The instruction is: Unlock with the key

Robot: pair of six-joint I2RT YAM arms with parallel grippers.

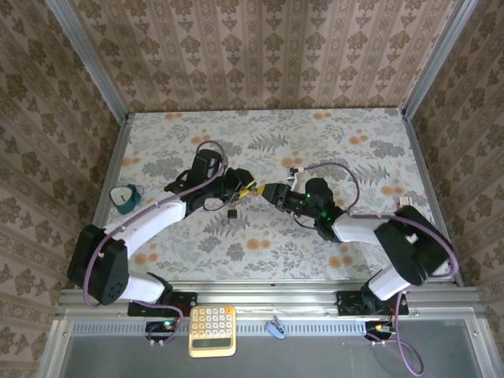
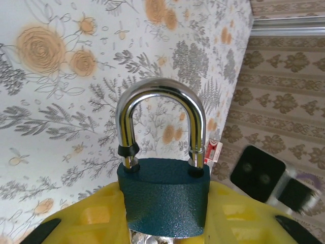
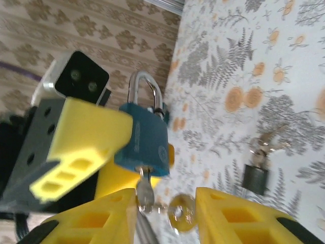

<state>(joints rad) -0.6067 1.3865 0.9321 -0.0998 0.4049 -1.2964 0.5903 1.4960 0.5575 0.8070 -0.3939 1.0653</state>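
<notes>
A teal padlock (image 2: 165,195) with a silver shackle (image 2: 160,96) sits upright between the yellow fingers (image 2: 86,221) of my left gripper (image 2: 165,216), which is shut on its body. The shackle's left leg shows a notch just above the body. From above, both grippers meet over the middle of the table, left gripper (image 1: 246,187) facing right gripper (image 1: 268,193). A silver key (image 3: 145,192) sticks in the keyhole under the padlock (image 3: 144,140). My right gripper (image 3: 165,216) is open around it. The key lies beside the left finger (image 3: 96,218), and a ring with a round tag (image 3: 182,212) hangs in the gap.
A second small dark padlock (image 3: 255,175) with its keys lies on the flowered tablecloth (image 1: 354,142), just near of the grippers. A teal object (image 1: 126,197) lies at the left edge. A small white-and-red item (image 2: 214,151) lies at the right side. A calculator (image 1: 212,331) rests on the front ledge.
</notes>
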